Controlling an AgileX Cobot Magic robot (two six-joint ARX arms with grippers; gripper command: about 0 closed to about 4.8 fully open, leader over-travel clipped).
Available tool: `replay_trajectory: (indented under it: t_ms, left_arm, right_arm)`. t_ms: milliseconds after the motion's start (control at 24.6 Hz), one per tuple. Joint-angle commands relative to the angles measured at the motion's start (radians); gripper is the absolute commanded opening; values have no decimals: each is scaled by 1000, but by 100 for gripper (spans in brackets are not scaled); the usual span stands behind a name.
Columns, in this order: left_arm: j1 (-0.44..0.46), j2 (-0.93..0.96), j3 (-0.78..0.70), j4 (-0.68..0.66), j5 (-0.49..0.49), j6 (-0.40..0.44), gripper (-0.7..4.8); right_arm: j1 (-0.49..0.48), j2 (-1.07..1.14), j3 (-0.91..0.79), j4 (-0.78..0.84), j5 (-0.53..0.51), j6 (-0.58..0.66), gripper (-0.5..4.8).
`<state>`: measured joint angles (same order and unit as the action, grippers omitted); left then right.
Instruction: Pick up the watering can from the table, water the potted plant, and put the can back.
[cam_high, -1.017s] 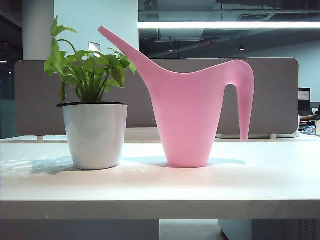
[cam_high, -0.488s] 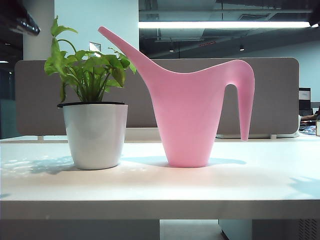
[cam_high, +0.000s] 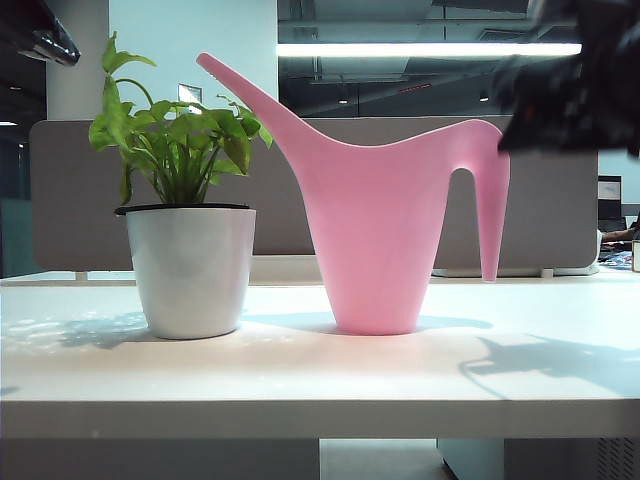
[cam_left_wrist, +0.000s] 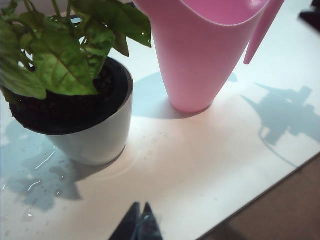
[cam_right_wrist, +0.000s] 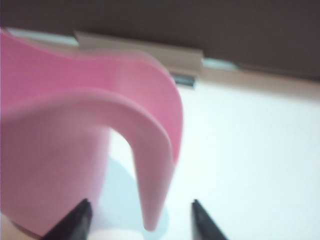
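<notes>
The pink watering can (cam_high: 375, 240) stands upright on the white table (cam_high: 300, 380), spout towards the potted plant (cam_high: 190, 260) on its left. My right gripper (cam_right_wrist: 140, 204) is open, and the can's hooked handle (cam_right_wrist: 152, 165) hangs in line with the gap between its fingers, apart from both. In the exterior view the right arm's hand (cam_high: 580, 90) is a dark blur just right of the handle's top. My left gripper (cam_left_wrist: 140, 207) is shut and empty, well above the table, at the upper left of the exterior view.
Water drops and a wet patch (cam_left_wrist: 35, 185) lie on the table beside the pot. A grey partition (cam_high: 560, 190) stands behind the table. The right arm's shadow (cam_high: 560, 365) falls on the table to the can's right. Part of the left arm (cam_high: 40, 35) shows at the upper left.
The right arm has come into the exterior view from the upper right, close to the can's handle, and its shadow has spread over the table. Can and pot have not moved.
</notes>
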<state>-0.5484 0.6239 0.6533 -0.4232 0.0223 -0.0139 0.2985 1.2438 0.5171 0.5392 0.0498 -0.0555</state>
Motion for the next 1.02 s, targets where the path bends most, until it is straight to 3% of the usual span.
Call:
replay_trajectory:
  t_ms: [41, 81, 122, 570, 814, 895, 936, 1017]
  left_arm:
    - [2, -2, 8, 13, 0, 6, 3]
    - [2, -2, 8, 13, 0, 6, 3]
    - [2, -3, 8, 13, 0, 6, 3]
    - [2, -2, 8, 13, 0, 6, 3]
    - [2, -2, 8, 13, 0, 6, 3]
    - [2, -2, 8, 13, 0, 6, 3]
    - [2, -2, 7, 13, 0, 6, 3]
    - [2, -2, 7, 13, 0, 6, 3]
  right_arm:
    - [14, 92, 5, 145, 57, 5, 317]
    - [14, 129, 5, 204, 61, 5, 374]
    - [14, 145, 5, 230, 61, 5, 383]
    - [14, 375, 16, 483, 60, 66, 377]
    - [14, 442, 115, 489, 60, 68, 370]
    - [14, 443, 141, 483, 61, 67, 286]
    - [13, 443, 151, 480, 61, 67, 218]
    - [13, 443, 180, 454, 61, 60, 27]
